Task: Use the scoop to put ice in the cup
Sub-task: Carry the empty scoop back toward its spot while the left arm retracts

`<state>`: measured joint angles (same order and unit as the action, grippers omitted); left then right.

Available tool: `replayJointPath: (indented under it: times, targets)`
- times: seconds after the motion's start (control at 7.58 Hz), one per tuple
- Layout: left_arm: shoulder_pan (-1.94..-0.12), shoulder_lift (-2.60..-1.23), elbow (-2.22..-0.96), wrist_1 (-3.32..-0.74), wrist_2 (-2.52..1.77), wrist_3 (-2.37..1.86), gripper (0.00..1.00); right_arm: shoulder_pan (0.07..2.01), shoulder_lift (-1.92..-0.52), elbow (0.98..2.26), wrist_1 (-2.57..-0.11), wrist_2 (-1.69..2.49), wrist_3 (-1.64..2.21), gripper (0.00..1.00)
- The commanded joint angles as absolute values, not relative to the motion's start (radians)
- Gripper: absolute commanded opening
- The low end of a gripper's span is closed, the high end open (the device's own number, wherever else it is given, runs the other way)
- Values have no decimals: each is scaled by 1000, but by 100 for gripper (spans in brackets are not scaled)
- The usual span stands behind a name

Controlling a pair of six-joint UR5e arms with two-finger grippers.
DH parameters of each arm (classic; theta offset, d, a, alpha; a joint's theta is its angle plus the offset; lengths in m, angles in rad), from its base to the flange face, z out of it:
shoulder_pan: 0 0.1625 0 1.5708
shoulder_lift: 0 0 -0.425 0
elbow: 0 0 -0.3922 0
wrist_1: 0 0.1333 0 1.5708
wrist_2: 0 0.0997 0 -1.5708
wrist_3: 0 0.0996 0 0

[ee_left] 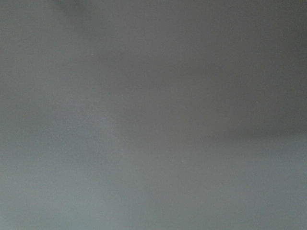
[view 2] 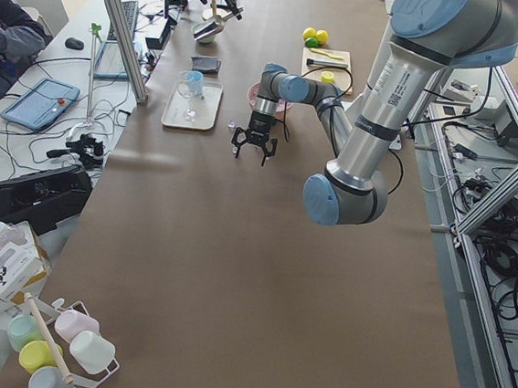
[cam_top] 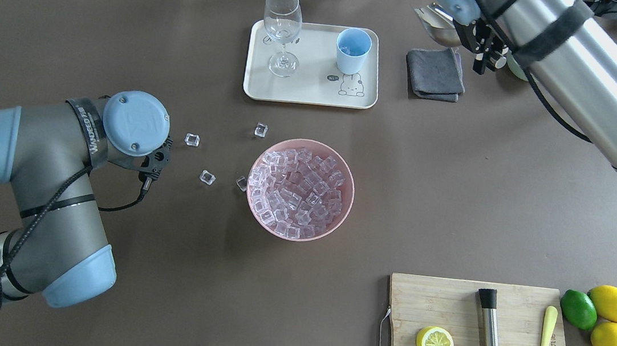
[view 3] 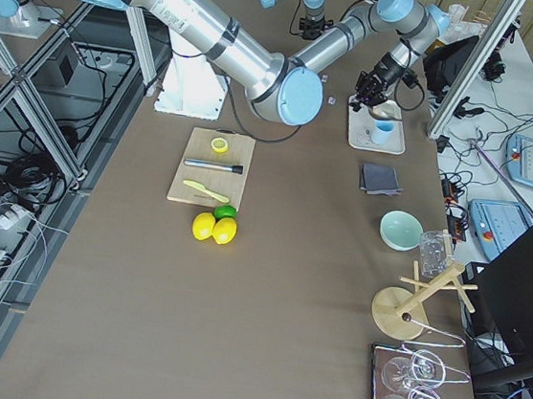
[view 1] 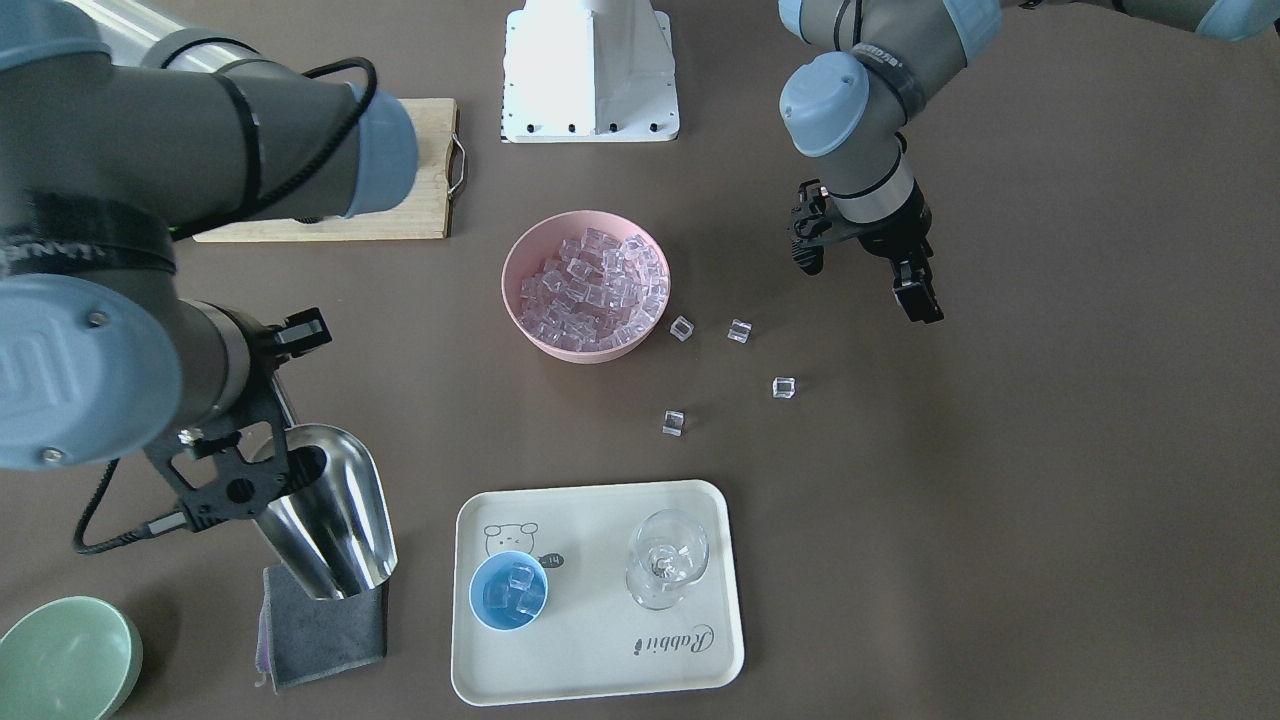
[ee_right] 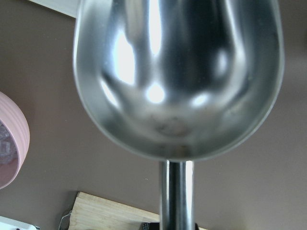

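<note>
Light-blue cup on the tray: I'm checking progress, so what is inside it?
The small round light-blue cup holds a few clear ice cubes. Anything beneath them is covered, so an exact count is not possible.

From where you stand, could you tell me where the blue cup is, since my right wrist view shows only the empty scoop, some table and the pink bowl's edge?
Observer: The cup stands on the cream tray, beside a stemmed glass.
Operator: Thank you; does it hold any ice yet?
Observer: Yes, a few cubes of ice lie inside it.
Operator: And where is the scoop relative to it?
Observer: The scoop is raised off the table by the right gripper, near a folded grey cloth, beside the tray.
</note>
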<state>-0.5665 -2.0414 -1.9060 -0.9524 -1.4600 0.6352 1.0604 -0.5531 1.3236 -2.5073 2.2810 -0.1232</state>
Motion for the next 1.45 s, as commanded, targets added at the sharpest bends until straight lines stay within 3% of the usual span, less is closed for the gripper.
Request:
replayJointPath:
  times: [0.0,0.4,0.79,0.92,1.06,1.19,1.32]
  targets:
    - [-465,-2048,-1894,-821,-1263,750,99,1149,-764,1572,-2448,2397,-80,0]
    - [-462,-2042,-1897,-819,-1206,804,99,1172,-823,1630,-2422,2402,-66,0]
    - [-466,-2039,-1913,-839,-1213,775,96,1192,-989,1793,-2312,2422,31,0]
    - [-466,-2039,-1914,-839,-1215,752,36,1196,-1014,1819,-2306,2422,31,0]
    - [-469,-2034,-1919,-845,-1215,752,7,1207,-1041,1851,-2304,2419,32,0]
    - [-482,-2031,-1937,-845,-1215,762,93,1221,-1090,1905,-2304,2419,29,0]
    - [-492,-2026,-1940,-847,-1215,762,98,1224,-1116,1933,-2295,2413,28,0]
